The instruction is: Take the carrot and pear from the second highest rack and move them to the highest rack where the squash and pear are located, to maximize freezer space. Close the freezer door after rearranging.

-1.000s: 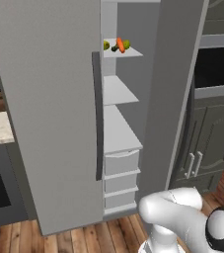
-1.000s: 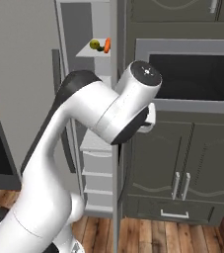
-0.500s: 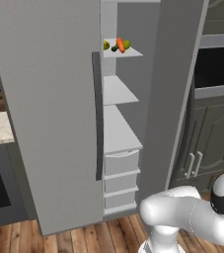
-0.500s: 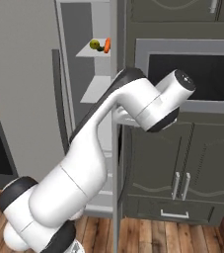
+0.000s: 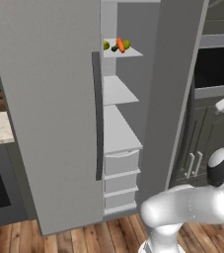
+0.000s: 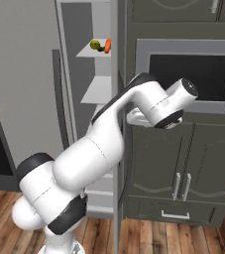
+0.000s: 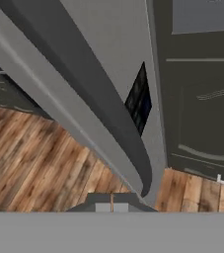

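The freezer (image 5: 133,123) stands open, and up on the highest rack (image 5: 128,51) the produce sits in one tight cluster: the carrot (image 5: 120,44) lies bright orange between two yellow-green pears, one pear (image 5: 106,45) to its left and another pear (image 5: 127,44) to its right, with the dark squash (image 5: 114,48) tucked low in front, half hidden; the shelf below them looks bare, so I judge the rearranging done and only the closing left.

The arm reaches out to the right, around the outer face of the freezer door (image 6: 117,149), which stands edge-on toward me in the right base view; from the hand's camera I see the door's grey face with the black keypad panel (image 7: 139,101) and the long dark handle (image 7: 93,89) sweeping across; the gripper (image 7: 112,205) sits just beside the handle's middle, its jaws closed with nothing between them, so it looks set to push rather than grasp.

The door will handle as a tall, stiff, fairly heavy slab swinging on its hinge; its flat face is smooth and could let closed fingertips slide, so I'd press near the handle side, far from the hinge, where the leverage is best; the handle itself offers a firm ridge to bear against.
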